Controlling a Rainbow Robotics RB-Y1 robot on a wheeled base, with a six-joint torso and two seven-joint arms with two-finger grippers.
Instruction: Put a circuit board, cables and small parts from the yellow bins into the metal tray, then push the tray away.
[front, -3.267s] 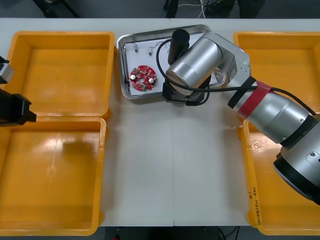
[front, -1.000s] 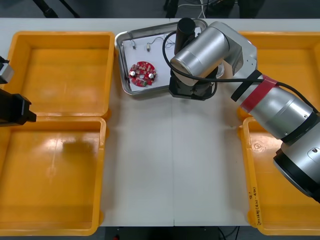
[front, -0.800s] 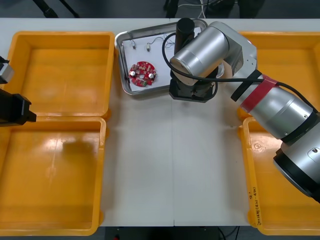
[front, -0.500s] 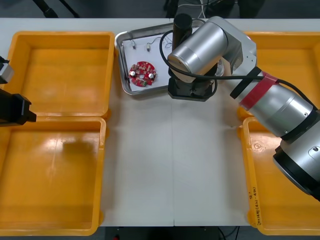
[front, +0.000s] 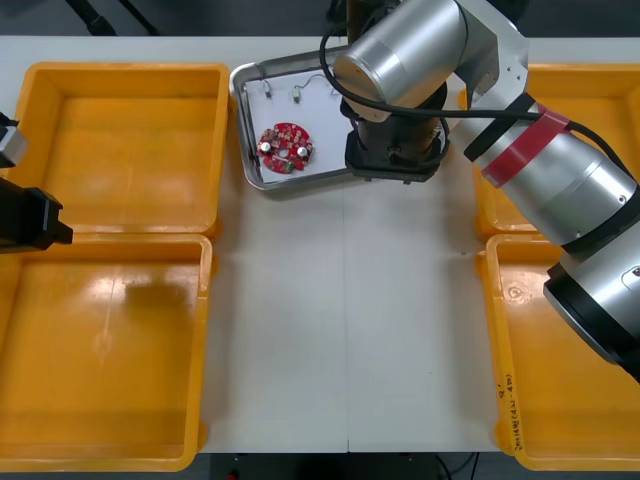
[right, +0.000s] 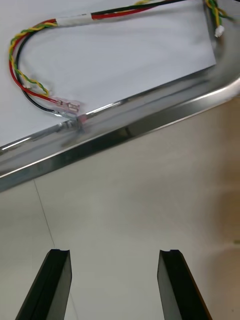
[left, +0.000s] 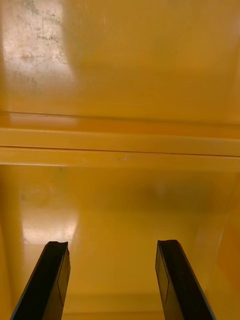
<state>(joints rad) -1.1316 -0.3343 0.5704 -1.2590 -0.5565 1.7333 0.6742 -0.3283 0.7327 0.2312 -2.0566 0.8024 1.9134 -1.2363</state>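
Surroundings as seen from above my arms. A light, matte table (front: 290, 330) spans the view. A thin seam (front: 346, 320) runs down its middle from the near edge towards the far edge. Beyond the far edge lies a dark floor (front: 230, 15), crossed on my left by black slanted struts (front: 95, 14). Under my right wrist the table appears pale beige, with the seam as a fine grey line.

Both spread wide: right end effector (right: 113, 253) reaches forward, left end effector (left: 112, 244) idles.
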